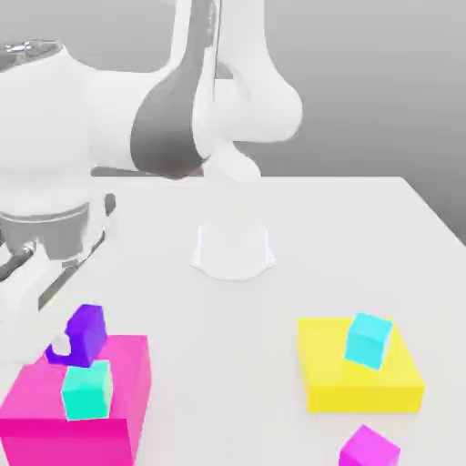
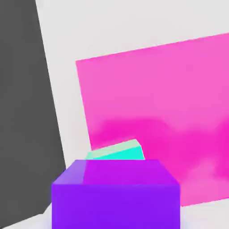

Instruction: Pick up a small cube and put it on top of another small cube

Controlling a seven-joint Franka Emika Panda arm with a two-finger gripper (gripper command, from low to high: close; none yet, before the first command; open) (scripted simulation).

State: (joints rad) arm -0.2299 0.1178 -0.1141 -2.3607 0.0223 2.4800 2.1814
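Item: small plain purple-violet cube [image 1: 86, 333]. Sits above the small teal-green cube [image 1: 87, 390], overlapping its upper edge in the exterior view; whether it rests on it or hangs just over it cannot be told. In the hand view it is close under the camera, the teal cube's top edge peeking out behind it.

Item: small teal-green cube. On the top face of the large magenta-pink block [image 1: 127, 364], toward the exterior view's left.

Item: gripper [image 1: 60, 347]. A pale fingertip [image 1: 61, 345] lies against the purple cube's side. Pincer state: cannot tell whether it is clamped on the cube or just parted from it.

Other stock: large yellow block [image 1: 319, 364] carrying a small cyan cube [image 1: 369, 339]; small magenta cube [image 1: 369, 449] at the near edge; white table [image 1: 364, 237].

Step in hand, as judged: placement, the stack at or near completion. Next move calls for the purple cube squared over the teal one, fingers parted cleanly, then a straight lift away without nudging the stack.
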